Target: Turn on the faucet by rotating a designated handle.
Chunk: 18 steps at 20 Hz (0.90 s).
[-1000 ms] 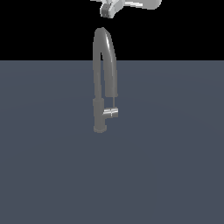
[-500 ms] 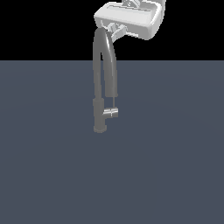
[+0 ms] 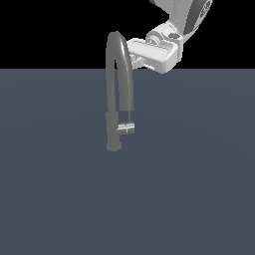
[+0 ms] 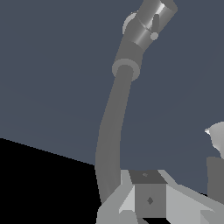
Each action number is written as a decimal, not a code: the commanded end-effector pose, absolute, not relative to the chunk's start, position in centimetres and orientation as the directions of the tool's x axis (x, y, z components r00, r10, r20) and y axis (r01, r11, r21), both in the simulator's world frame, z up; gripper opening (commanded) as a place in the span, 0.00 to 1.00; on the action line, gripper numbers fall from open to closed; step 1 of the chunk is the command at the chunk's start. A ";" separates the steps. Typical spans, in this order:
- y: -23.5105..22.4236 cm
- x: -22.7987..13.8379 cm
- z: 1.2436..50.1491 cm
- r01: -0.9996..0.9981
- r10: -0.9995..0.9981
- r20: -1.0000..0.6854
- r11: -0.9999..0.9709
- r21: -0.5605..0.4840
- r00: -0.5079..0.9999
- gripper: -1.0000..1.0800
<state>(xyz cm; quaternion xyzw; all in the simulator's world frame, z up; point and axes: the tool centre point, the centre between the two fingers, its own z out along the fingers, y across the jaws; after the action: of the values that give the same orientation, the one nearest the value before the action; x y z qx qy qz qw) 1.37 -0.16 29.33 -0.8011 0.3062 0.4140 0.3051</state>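
The dull-grey faucet point(image 3: 113, 130) stands upright on the blue-grey surface, its narrow spout arching high point(image 4: 111, 131). The shiny silver handle point(image 3: 127, 128) sticks sideways from the post toward the exterior view's right, with a thin lever rod rising from it; in the wrist view the handle point(image 4: 148, 21) lies far off at the end of the tube. My gripper point(image 3: 136, 62) hangs beside the top of the arch, on the exterior view's right, well above the handle. It is closed: its two fingers point(image 4: 148, 199) are together with nothing between them, and the spout passes just outside one finger.
The flat blue-grey surface point(image 3: 199, 189) stretches around the faucet with nothing else on it. Black background lies behind. The white arm point(image 3: 184, 15) comes in from the exterior view's upper right.
The hand has come down from the top edge and shifted toward the exterior view's right, ending next to the top of the arch. The faucet and handle have not moved.
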 end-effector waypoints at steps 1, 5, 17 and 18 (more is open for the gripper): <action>-0.3 2.3 27.8 -0.778 -0.223 -0.880 -0.588 -0.222 0.420 0.00; -0.5 3.6 25.1 -0.830 -0.192 -0.922 -0.523 -0.193 0.335 0.00; -0.3 6.2 17.0 -0.941 -0.064 -0.994 -0.332 -0.065 0.091 0.00; -0.3 6.3 16.4 -0.946 -0.055 -0.996 -0.320 -0.055 0.076 0.00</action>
<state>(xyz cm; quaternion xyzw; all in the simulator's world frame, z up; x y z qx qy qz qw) 6.06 -0.35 17.24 -0.6206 0.4065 0.5336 0.4061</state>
